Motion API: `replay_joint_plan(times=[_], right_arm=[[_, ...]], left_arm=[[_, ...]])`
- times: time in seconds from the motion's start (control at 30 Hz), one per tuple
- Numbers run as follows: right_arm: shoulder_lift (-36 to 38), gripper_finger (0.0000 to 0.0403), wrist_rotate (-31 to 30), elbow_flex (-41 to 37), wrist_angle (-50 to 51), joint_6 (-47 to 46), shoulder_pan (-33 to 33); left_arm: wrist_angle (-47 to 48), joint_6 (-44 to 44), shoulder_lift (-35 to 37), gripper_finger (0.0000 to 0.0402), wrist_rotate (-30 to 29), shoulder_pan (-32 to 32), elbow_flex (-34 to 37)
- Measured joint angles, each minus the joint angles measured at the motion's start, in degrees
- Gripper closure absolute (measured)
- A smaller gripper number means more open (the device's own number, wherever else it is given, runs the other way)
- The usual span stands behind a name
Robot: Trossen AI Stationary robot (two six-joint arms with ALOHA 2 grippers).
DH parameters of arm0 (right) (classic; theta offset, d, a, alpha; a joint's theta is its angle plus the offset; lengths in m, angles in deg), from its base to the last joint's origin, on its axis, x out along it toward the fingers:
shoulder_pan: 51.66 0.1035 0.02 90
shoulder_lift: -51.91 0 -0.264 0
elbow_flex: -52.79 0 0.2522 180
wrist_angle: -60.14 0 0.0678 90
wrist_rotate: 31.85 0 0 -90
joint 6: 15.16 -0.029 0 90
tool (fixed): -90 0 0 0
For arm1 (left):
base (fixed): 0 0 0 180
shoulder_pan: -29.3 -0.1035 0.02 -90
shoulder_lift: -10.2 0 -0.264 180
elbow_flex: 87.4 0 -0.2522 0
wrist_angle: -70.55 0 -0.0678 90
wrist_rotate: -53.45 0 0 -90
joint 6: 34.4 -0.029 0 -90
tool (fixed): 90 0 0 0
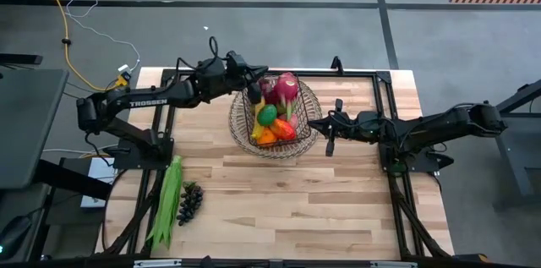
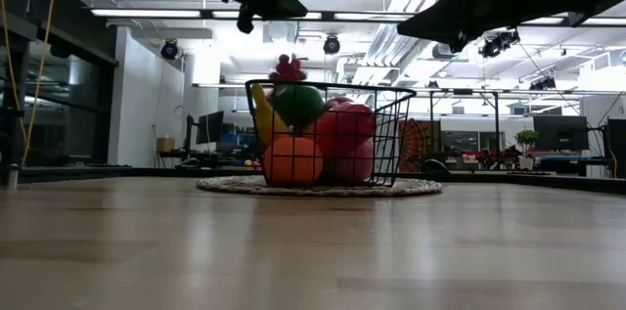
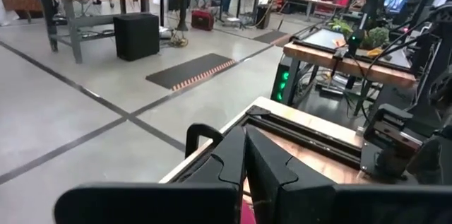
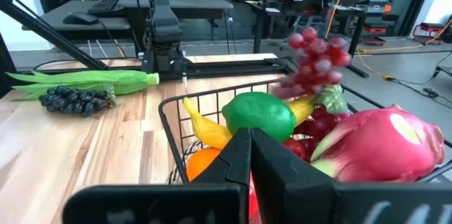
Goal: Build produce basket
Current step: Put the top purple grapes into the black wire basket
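My dark left two-finger gripper point(image 1: 254, 72) hangs shut at eleven o'clock; my dark right two-finger gripper point(image 1: 317, 124) hangs shut toward three o'clock.

White "TROSSEN" lettering along the left arm point(image 1: 152, 99), nothing else legible.

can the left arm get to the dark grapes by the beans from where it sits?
Probably yes. The dark grapes lie in the open on the table beside the green beans, on the left arm's side, with nothing over them. The left hand, shut, is up at the basket and must swing back.
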Motion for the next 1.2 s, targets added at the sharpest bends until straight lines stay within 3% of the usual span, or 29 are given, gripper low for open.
replay_joint_plan(times=[0.67,0.97,1.2], right_arm=[[-0.02,0.0402,0.0,0.0,0.37,0.0,-0.02],[0.0,0.0402,0.0,0.0,1.27,0.02,0.0],[-0.01,0.0402,-0.02,0.0,1.29,0.0,-0.01]], left_arm=[[-0.76,-0.44,2.79,0.0402,-0.39,-1.77,0.0],[4.87,-2.18,2.86,0.0402,-3.72,-3.16,0.01],[3.93,-2.31,5.41,0.0401,-3.39,-3.49,0.0]])
